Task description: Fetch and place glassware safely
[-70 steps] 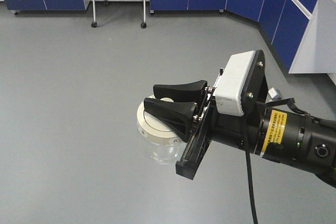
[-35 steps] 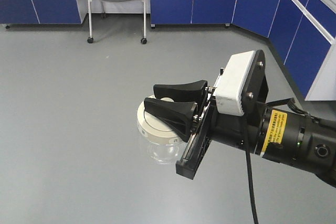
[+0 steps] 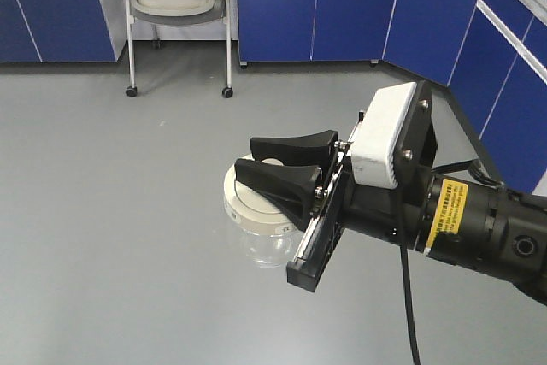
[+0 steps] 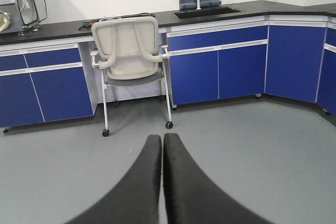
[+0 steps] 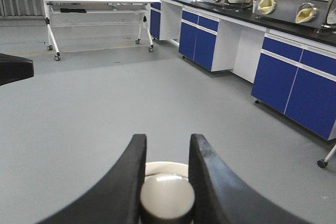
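Now right gripper (image 3: 247,156) narrowly spread, pinching jar (image 3: 249,204) by lid knob (image 5: 167,199); left gripper (image 4: 161,138) pressed together.

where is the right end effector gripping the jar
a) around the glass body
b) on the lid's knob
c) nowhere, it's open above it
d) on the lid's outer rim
b: the right end effector is closed on either side of the knob on the lid, and the glass body of the jar hangs untouched below.
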